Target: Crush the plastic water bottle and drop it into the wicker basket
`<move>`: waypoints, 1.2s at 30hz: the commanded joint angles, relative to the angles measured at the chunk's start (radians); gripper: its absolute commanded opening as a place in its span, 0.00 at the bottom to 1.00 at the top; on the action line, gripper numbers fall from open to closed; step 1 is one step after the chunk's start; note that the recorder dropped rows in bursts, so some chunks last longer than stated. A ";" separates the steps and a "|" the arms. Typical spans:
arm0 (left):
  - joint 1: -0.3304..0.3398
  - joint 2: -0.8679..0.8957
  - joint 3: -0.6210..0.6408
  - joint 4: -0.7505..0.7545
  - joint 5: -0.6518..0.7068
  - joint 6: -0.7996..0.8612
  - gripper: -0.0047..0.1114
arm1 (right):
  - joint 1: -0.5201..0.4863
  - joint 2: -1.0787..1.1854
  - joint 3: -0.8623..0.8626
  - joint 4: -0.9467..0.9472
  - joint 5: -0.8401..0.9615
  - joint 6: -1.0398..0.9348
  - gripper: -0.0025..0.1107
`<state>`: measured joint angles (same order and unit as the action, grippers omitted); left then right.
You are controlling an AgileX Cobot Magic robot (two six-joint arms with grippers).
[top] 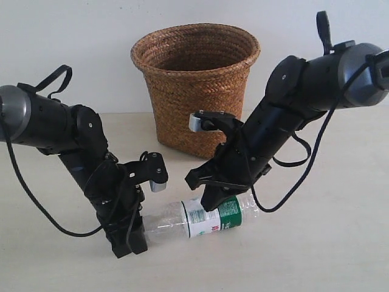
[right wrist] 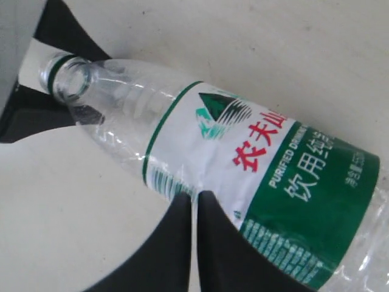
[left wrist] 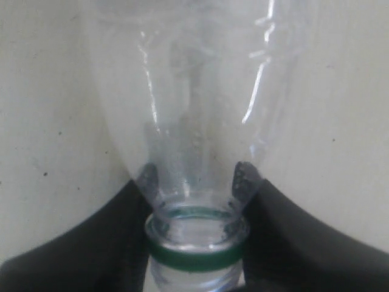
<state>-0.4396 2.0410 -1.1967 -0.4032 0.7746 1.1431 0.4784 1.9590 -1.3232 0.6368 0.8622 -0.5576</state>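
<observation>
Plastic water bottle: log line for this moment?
plastic water bottle lying on table, uncapped | left gripper shut on neck | right gripper shut, tips at its middle | wicker basket behind

**Tally of what stands on the table**

One small clear plastic water bottle (top: 200, 218), with one green-and-white printed label (right wrist: 255, 164) and one green ring (left wrist: 197, 257) round its neck

One brown woven wicker basket (top: 194, 91) with a round braided rim

Two black jointed robot arms: the left arm (top: 79, 146) and the right arm (top: 285, 115)

Two grippers, one per arm: the left gripper (top: 138, 236) and the right gripper (top: 211, 204)

Two dark fingers (left wrist: 91, 243) in the left wrist view, two more dark fingers (right wrist: 173, 249) in the right wrist view: four in all

Two small grey blocks, one (top: 159, 184) on the left arm and one (top: 196, 123) on the right

One pale table (top: 328, 243)
</observation>
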 commanded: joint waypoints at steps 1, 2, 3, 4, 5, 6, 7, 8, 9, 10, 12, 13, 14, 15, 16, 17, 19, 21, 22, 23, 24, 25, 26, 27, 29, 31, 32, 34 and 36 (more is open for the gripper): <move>-0.004 0.007 0.009 0.018 -0.021 -0.010 0.08 | 0.000 0.010 -0.015 -0.016 -0.035 -0.020 0.02; -0.004 0.007 0.009 0.018 -0.024 -0.010 0.08 | 0.000 0.010 -0.015 -0.021 -0.046 -0.022 0.02; -0.004 0.007 0.009 0.018 -0.024 -0.010 0.08 | 0.000 0.011 -0.015 -0.027 -0.061 -0.024 0.02; -0.004 0.007 0.009 0.018 -0.024 -0.010 0.08 | 0.000 0.014 -0.015 -0.043 -0.068 -0.024 0.02; -0.004 0.007 0.009 0.018 -0.024 -0.010 0.08 | 0.000 0.019 -0.015 -0.050 -0.081 -0.027 0.02; -0.004 0.007 0.009 0.018 -0.024 -0.010 0.08 | 0.000 0.028 -0.015 -0.055 -0.083 -0.027 0.02; -0.004 0.007 0.009 0.018 -0.024 -0.010 0.08 | 0.000 0.038 -0.015 -0.057 -0.081 -0.027 0.02; -0.004 0.007 0.009 0.018 -0.024 -0.010 0.08 | 0.000 0.051 -0.015 -0.060 -0.077 -0.027 0.02; -0.004 0.007 0.009 0.018 -0.024 -0.010 0.08 | 0.000 0.065 -0.015 -0.062 -0.070 -0.027 0.02; -0.004 0.007 0.009 0.018 -0.024 -0.010 0.08 | 0.000 0.080 -0.015 -0.067 -0.062 -0.027 0.02; -0.004 0.007 0.009 0.018 -0.024 -0.010 0.08 | 0.000 0.106 -0.015 -0.076 -0.054 -0.027 0.02; -0.004 0.007 0.009 0.018 -0.024 -0.010 0.08 | 0.000 0.120 -0.015 -0.081 -0.054 -0.027 0.02; -0.004 0.007 0.009 0.018 -0.024 -0.010 0.08 | 0.000 0.130 -0.015 -0.087 -0.054 -0.027 0.02; -0.004 0.007 0.009 0.018 -0.024 -0.010 0.08 | 0.000 0.143 -0.015 -0.092 -0.054 -0.027 0.02; -0.004 0.007 0.009 0.018 -0.024 -0.010 0.08 | 0.000 0.153 -0.015 -0.102 -0.054 -0.027 0.02; -0.004 0.007 0.009 0.018 -0.024 -0.010 0.08 | 0.000 0.162 -0.015 -0.112 -0.054 -0.027 0.02; -0.004 0.007 0.009 0.018 -0.024 -0.006 0.08 | 0.000 0.179 -0.015 -0.132 -0.052 -0.021 0.02; -0.004 0.007 0.009 0.018 -0.024 -0.007 0.08 | 0.000 0.191 -0.015 -0.142 -0.048 -0.019 0.02; -0.004 0.007 0.009 0.018 -0.026 -0.007 0.08 | 0.000 0.198 -0.017 -0.150 -0.047 -0.019 0.02; -0.004 0.007 0.009 0.018 -0.026 -0.007 0.08 | 0.000 0.204 -0.017 -0.158 -0.047 -0.019 0.02; -0.004 0.007 0.009 0.018 -0.026 -0.007 0.08 | 0.000 0.208 -0.017 -0.162 -0.047 -0.019 0.02; -0.004 0.007 0.009 0.018 -0.026 -0.007 0.08 | 0.000 0.216 -0.017 -0.175 -0.049 -0.015 0.02; -0.004 0.007 0.009 0.018 -0.026 -0.007 0.08 | 0.000 0.224 -0.021 -0.188 -0.049 -0.008 0.02; -0.004 0.007 0.009 0.018 -0.026 -0.007 0.08 | 0.000 0.234 -0.032 -0.204 -0.045 0.009 0.02; -0.004 0.007 0.009 0.018 -0.026 -0.007 0.08 | 0.000 0.263 -0.062 -0.228 -0.022 0.033 0.02; -0.004 0.007 0.009 0.016 -0.029 -0.007 0.08 | 0.000 0.293 -0.105 -0.252 0.013 0.060 0.02; -0.004 0.007 0.009 0.009 -0.027 -0.007 0.08 | 0.000 0.322 -0.140 -0.272 0.037 0.083 0.02; -0.004 0.007 0.009 0.000 -0.027 -0.007 0.08 | 0.000 0.355 -0.173 -0.286 0.067 0.102 0.02; -0.004 0.007 0.009 0.000 -0.027 -0.007 0.08 | 0.000 0.393 -0.202 -0.299 0.097 0.107 0.02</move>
<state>-0.4396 2.0410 -1.1967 -0.3810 0.7479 1.1427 0.4784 2.2273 -1.5282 0.5167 0.9962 -0.4662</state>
